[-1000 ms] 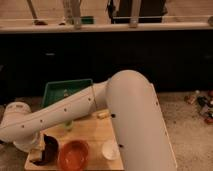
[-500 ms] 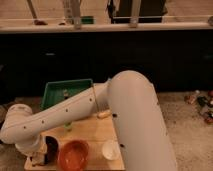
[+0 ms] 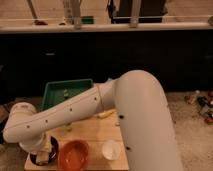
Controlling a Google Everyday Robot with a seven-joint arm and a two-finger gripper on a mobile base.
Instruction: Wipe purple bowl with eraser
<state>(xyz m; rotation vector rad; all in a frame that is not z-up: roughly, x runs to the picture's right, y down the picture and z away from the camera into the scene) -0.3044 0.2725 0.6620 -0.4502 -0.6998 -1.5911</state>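
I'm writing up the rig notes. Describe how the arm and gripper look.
The arm is thick, smooth and white, built of rounded tubular segments with small dark dots along its length and a bulbous elbow joint. The gripper sits at bottom left over the purple bowl; its details are unclear.

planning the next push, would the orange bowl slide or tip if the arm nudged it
The orange bowl looks wide and shallow, so it would probably slide rather than tip. It sits close beside the purple bowl, where the gripper is, so a nudge leftward may bump that.
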